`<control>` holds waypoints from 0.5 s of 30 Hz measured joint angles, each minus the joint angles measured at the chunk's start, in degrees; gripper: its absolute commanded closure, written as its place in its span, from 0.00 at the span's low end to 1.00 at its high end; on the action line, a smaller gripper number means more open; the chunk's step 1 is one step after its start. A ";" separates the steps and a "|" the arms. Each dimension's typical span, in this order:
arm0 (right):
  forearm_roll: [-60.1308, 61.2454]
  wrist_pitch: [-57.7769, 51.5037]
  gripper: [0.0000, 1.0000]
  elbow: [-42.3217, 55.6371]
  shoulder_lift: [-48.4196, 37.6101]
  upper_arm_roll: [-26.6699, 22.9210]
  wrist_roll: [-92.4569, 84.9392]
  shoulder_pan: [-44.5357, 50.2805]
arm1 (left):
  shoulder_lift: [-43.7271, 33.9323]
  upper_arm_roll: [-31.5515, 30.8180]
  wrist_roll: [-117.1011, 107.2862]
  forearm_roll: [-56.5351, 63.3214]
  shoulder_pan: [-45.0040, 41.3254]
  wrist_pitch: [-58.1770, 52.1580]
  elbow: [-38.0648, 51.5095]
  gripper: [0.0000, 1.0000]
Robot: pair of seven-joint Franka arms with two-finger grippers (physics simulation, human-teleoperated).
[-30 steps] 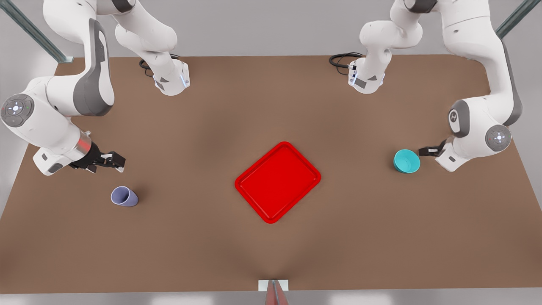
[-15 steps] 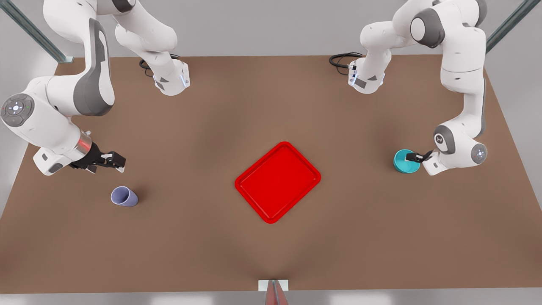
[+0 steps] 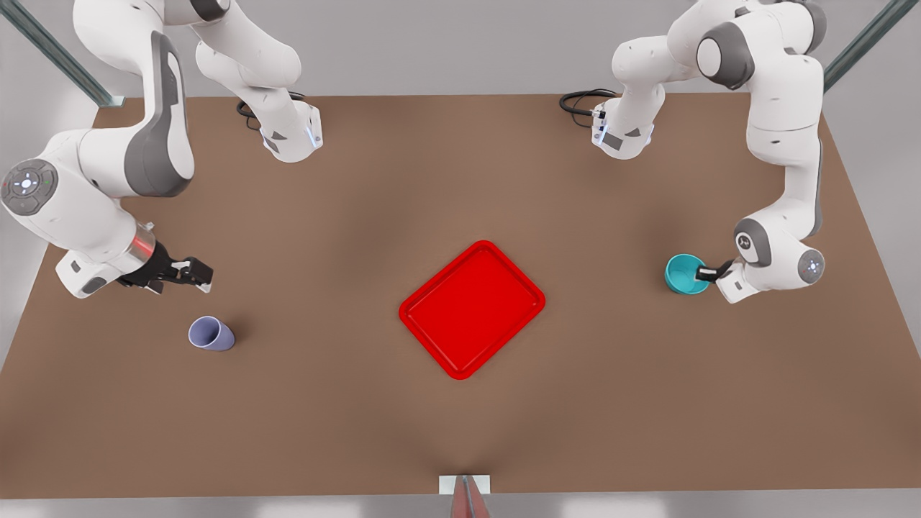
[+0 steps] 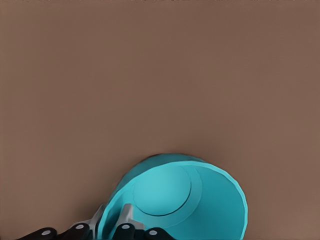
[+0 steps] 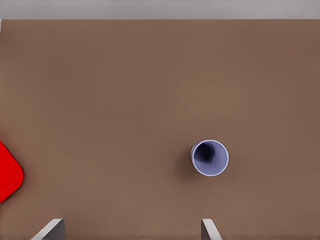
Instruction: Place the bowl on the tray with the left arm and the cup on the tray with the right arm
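Note:
The teal bowl (image 3: 683, 274) stands on the table at the front view's right. My left gripper (image 3: 702, 273) is down at its rim, one finger inside and one outside, shut on the bowl's wall (image 4: 200, 200); the fingers (image 4: 125, 216) pinch the near rim. The lavender cup (image 3: 211, 334) stands upright at the front view's left. My right gripper (image 3: 193, 276) hovers open a little behind it, and the cup (image 5: 210, 157) sits ahead of its spread fingers (image 5: 209, 227). The red tray (image 3: 471, 309) lies bare at the table's middle, one corner (image 5: 7, 175) showing in the right wrist view.
Both arm bases (image 3: 291, 137) (image 3: 622, 137) stand at the table's far edge with black cables beside them. A small white marker (image 3: 464, 484) sits at the near edge. Brown tabletop lies open between the tray and each object.
The left arm dropped and pushed in over the bowl's rim, its fingers closed on the wall, and the bowl slid slightly toward the tray. The right arm and cup have not moved.

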 measured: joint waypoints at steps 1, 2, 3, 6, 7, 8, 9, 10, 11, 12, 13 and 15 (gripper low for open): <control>0.00 0.00 0.00 -0.06 0.00 -0.02 0.00 0.05 | 0.01 -0.13 -0.10 0.01 0.01 -0.08 0.05 0.79; 0.00 0.00 0.00 0.02 0.00 -0.02 0.00 0.11 | -0.07 -0.25 -0.36 0.21 -0.01 -0.09 0.19 0.79; 0.00 0.00 0.00 -0.06 0.00 -0.02 0.00 0.08 | -0.12 -0.35 -0.42 0.52 0.00 -0.12 0.40 0.79; 0.00 -0.08 0.00 -0.06 0.00 -0.02 0.00 0.06 | -1.27 -0.68 -1.85 0.18 -0.02 -0.73 0.44 0.79; 0.00 -0.07 0.00 -0.06 0.00 -0.02 0.00 0.05 | -2.10 -1.83 -3.72 -0.62 -0.09 -1.26 0.44 0.79; 0.00 -0.09 0.00 -0.06 0.00 -0.02 0.00 0.06 | -2.18 -2.38 -4.98 -1.17 -0.12 -1.30 0.44 0.79; 0.00 -0.09 0.00 -0.06 0.00 -0.02 0.00 0.05 | -2.50 -2.98 -5.85 -2.10 -0.16 -1.83 0.44 0.79; 0.00 -0.09 0.00 -0.06 0.00 0.01 0.00 0.06 | -4.02 -5.14 -8.64 -3.48 -1.07 -2.60 0.44 0.79; 0.05 -0.09 0.00 -0.01 0.00 -0.02 0.00 0.06 | -6.32 -6.65 -13.87 -4.40 -4.11 -2.93 0.45 0.79; 0.01 -0.09 0.00 -0.04 0.00 -0.02 0.00 0.04 | -8.42 -7.70 -26.02 -4.77 -11.08 -2.59 1.46 0.79; 0.00 -0.01 0.00 -0.01 0.00 -0.02 0.00 0.06 | -9.01 -7.90 -34.13 -4.88 -15.78 -2.12 2.46 0.79; 0.00 0.00 0.00 -0.06 0.00 -0.02 0.00 0.06 | -7.59 -7.91 -43.79 -5.26 -23.51 -2.00 5.01 0.79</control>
